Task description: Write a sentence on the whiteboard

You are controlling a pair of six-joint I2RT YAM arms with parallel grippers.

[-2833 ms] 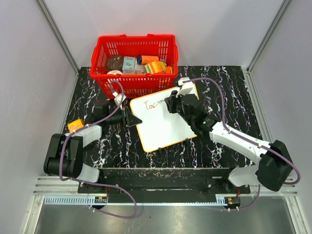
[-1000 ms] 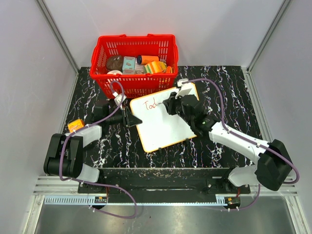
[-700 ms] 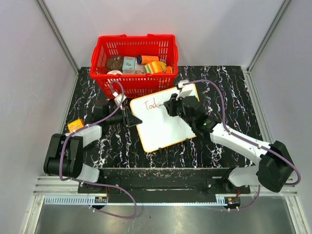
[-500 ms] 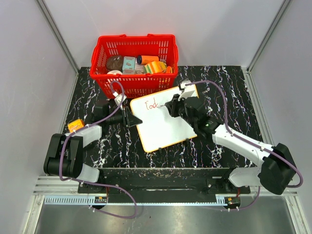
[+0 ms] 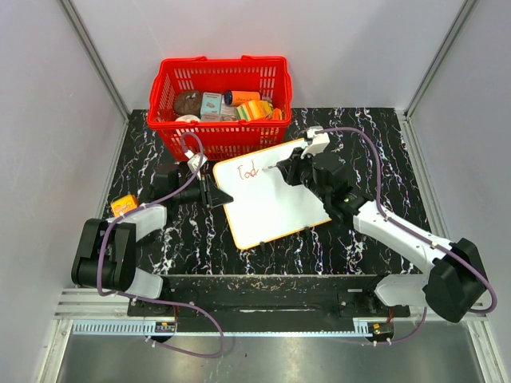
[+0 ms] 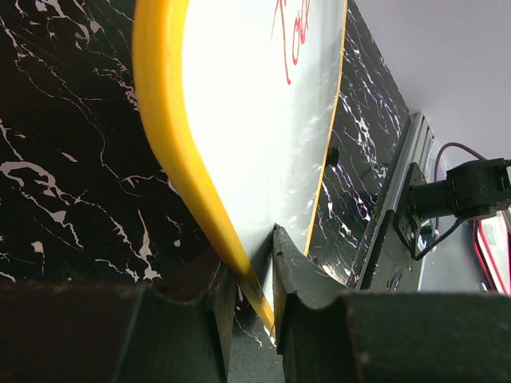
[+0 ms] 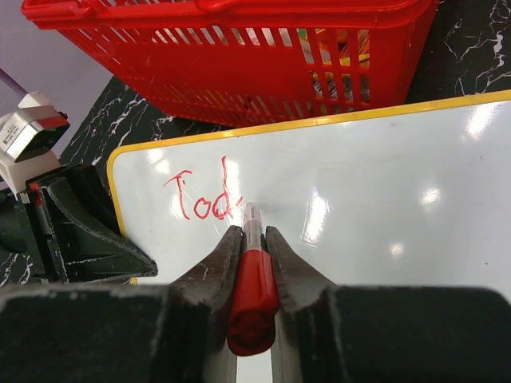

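The whiteboard (image 5: 275, 203) lies tilted on the black marbled table, white with an orange-yellow rim. Red lettering "Tod" (image 5: 247, 170) stands at its upper left; it also shows in the right wrist view (image 7: 201, 198). My right gripper (image 5: 286, 171) is shut on a red marker (image 7: 254, 283), whose tip sits just right of the "d". My left gripper (image 5: 217, 195) is shut on the whiteboard's left edge; in the left wrist view its fingers (image 6: 287, 271) clamp the yellow rim (image 6: 172, 152).
A red basket (image 5: 219, 104) with several packets stands just behind the whiteboard. A small orange object (image 5: 122, 206) lies at the table's left edge. Grey walls enclose the table on three sides.
The lettering has grown from "Toc" to "Tod". My right gripper with the marker has shifted right along the line. The left gripper has held still.
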